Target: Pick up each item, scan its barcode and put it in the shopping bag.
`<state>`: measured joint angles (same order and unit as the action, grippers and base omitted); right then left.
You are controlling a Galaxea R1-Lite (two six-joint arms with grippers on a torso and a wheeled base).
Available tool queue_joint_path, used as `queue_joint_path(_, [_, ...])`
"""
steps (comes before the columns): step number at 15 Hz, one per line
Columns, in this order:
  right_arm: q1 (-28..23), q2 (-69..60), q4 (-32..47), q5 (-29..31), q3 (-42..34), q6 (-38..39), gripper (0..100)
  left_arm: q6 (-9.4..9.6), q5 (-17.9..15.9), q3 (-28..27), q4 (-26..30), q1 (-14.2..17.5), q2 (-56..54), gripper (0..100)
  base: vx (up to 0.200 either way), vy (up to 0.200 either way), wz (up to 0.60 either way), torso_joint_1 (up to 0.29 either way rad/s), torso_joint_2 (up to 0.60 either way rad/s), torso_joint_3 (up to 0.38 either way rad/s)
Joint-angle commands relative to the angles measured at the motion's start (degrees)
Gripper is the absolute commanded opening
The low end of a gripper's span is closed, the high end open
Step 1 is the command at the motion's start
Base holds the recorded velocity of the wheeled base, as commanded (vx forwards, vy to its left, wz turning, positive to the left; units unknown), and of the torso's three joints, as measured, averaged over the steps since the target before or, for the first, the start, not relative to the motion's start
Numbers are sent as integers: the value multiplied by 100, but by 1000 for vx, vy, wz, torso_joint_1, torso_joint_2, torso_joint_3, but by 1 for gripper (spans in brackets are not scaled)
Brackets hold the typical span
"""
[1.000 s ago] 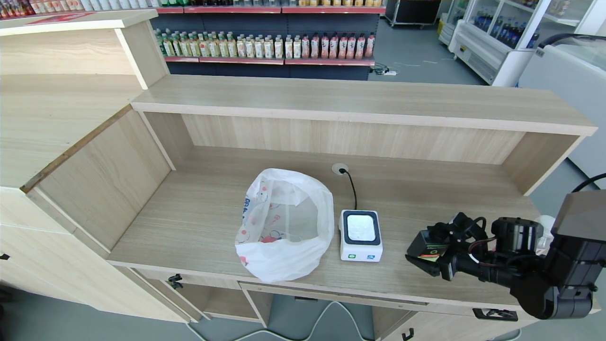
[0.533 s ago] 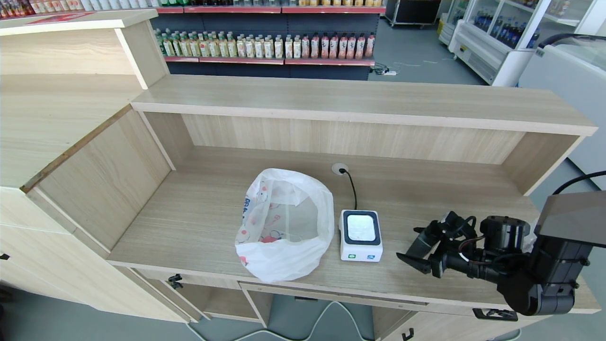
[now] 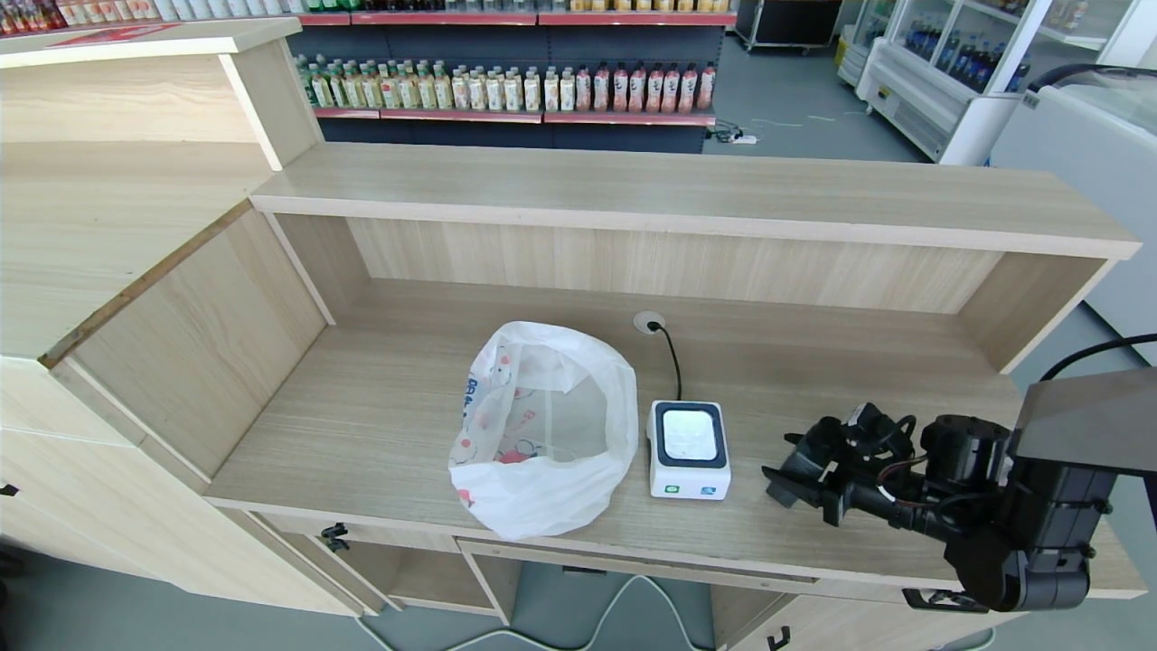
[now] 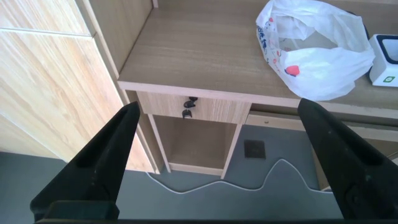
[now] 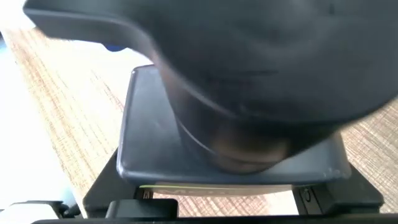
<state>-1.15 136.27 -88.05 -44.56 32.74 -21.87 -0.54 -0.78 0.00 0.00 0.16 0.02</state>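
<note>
Left gripper [image 4: 219, 109] fingers apart, off wood-grain table [image 3: 380, 407] edge; right gripper [image 3: 783, 476] lower right, grip unclear; crinkly shopping bag [image 3: 542, 499] centre.

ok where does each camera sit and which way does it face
Head view: on the head, facing forward and down at the counter, shopping bag and scanner; right claw shows.
Left wrist view: on the left wrist, facing the counter's front edge; the open left claw frames it.
Right wrist view: on the right wrist, close on a grey box.
Shared: head and left wrist both see shopping bag and scanner.
</note>
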Motion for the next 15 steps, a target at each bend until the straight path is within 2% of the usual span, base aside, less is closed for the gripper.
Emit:
queue_joint_path(1, [-70,-144,-19,-123,-14,104,0,-8,-1,0,0,2,-2,100,0,0,0,0,0,0])
queue_joint_path(4, [-17,-935,-19,-739,22,728,0,-8,-1,0,0,2,-2,100,0,0,0,0,0,0])
queue_joint_path(7, [185,-2262,-10,-1328,373,1554,0,-8,-1,0,0,2,-2,100,0,0,0,0,0,0])
queue_joint_path(10, [589,-3537,-1,-1407,549,2653,0,1,-1,0,0,2,-2,100,0,0,0,0,0,0])
queue_joint_path(13, [1081,-4310,7,-1407,496,2741,0,1,-1,0,0,2,-2,100,0,0,0,0,0,0])
queue_joint_path(15, [1354,-4653,7,-1424,514,2222,0,-8,-1,0,0,2,-2,100,0,0,0,0,0,0])
